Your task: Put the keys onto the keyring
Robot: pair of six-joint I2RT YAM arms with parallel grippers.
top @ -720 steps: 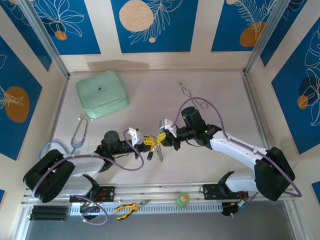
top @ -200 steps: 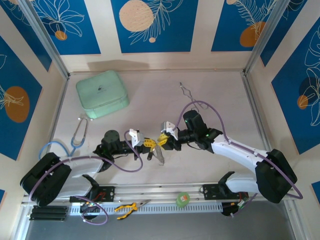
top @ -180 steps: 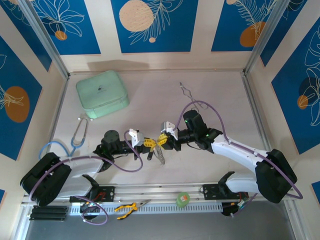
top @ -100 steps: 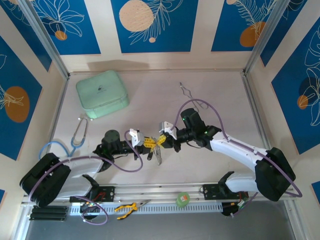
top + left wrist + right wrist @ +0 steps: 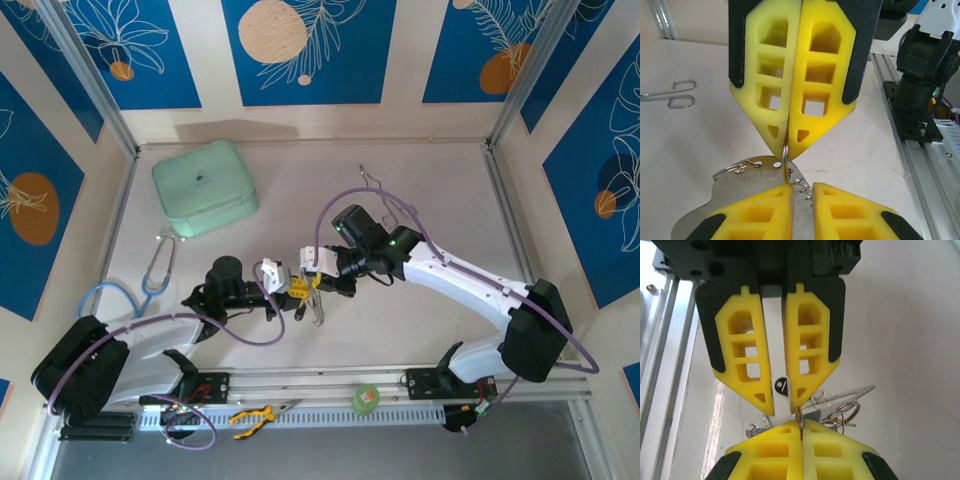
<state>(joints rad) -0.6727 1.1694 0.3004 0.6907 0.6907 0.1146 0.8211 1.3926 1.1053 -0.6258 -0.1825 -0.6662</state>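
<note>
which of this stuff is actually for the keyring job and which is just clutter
For the job:
keyring, pinched by the right end effector
black-headed key

Lying about:
green case
stethoscope
forceps
yellow-handled pliers
green tape roll

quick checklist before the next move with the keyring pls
1. Right gripper shut on the keyring: ok, the ring is pinched at its fingertips.
2. Left gripper gripping something: not ok, its jaws stand slightly apart.
3. Black-headed key located: ok, seen through the left gripper's gap.
4. Black-headed key threaded on the keyring: cannot tell.
5. Yellow-headed key located: cannot tell.
6. Forceps apart from both grippers: ok.
</note>
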